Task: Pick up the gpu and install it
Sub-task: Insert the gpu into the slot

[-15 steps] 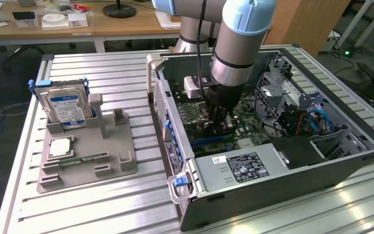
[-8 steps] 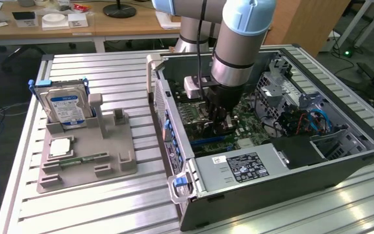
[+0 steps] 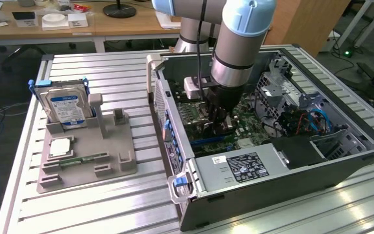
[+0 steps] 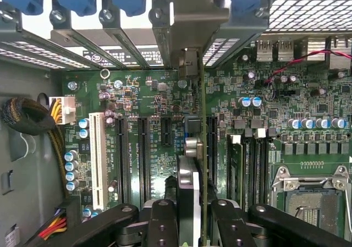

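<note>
Gripper (image 4: 193, 225) down inside the open PC case (image 3: 343, 168), clamped narrow on the gpu (image 4: 192, 148), held edge-on above the motherboard (image 4: 165, 93); card standing upright over the expansion slots (image 4: 143, 153), silver end bracket (image 4: 190, 21) up against the rear slot openings of the case; can't tell if the edge connector is actually seated yet.

Looks like a stiff, light card; not heavy, but fragile along the connector edge and around the components; best pinched across the flat faces near the top edge, as here; probably won't forgive any tilt going into the slot.

Exterior view gives the big picture: arm (image 3: 239, 44) reaching straight down into the case, grey fixture tray (image 3: 86, 161) well off to the exterior view's left with a hard drive (image 3: 65, 105) standing in it and a memory stick (image 3: 83, 160) standing on its long edge; card itself mostly hidden behind the gripper there.

Wrist view gives the close stuff instead: the white slot (image 4: 97, 153), black slots beside it, CPU socket (image 4: 311, 200), and the card's thin edge lined up along a slot.
</note>
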Motion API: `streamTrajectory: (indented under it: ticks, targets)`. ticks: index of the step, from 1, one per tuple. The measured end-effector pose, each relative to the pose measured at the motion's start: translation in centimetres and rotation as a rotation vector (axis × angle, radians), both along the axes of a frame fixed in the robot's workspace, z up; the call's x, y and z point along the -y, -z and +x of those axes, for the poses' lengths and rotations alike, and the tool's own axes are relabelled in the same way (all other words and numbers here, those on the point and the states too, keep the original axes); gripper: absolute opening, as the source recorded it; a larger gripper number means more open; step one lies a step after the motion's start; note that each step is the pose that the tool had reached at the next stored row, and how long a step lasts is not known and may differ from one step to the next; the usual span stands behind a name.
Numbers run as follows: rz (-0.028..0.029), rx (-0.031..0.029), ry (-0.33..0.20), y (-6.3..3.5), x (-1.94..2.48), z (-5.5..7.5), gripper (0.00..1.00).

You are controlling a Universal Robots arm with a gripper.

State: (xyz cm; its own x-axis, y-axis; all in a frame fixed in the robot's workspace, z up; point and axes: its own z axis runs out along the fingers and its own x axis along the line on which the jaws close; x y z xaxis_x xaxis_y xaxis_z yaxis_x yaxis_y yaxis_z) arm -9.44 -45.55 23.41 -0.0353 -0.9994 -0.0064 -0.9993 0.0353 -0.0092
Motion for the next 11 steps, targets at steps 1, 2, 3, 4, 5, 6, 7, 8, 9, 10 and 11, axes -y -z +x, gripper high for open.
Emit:
streamTrajectory:
  ticks: [1,2,3,4,5,6,7,8,9,10,11]
  targets:
    - [-0.0001,0.0000,0.000,0.00,0.01,0.00,0.28]
    - [0.0000,0.0000,0.001,0.00,0.03,0.00,0.28]
    - [0.0000,0.0000,0.002,0.00,0.07,0.00,0.28]
    - [-0.0001,-0.0001,0.003,0.00,0.11,0.00,0.28]
    - [-0.0001,-0.0002,0.004,-0.01,0.16,0.00,0.28]
    - [-0.0001,-0.0002,0.005,-0.01,0.17,0.00,0.28]
    - [-0.0001,-0.0001,0.005,-0.01,0.17,0.00,0.28]
    - [-0.0001,-0.0001,0.005,0.00,0.17,0.00,0.28]
    - [-0.0001,-0.0001,0.005,0.01,0.17,0.00,0.28]
    - [-0.0002,-0.0001,0.005,0.03,0.18,0.00,0.28]
    - [0.0000,0.0000,0.005,0.07,0.18,0.00,0.28]
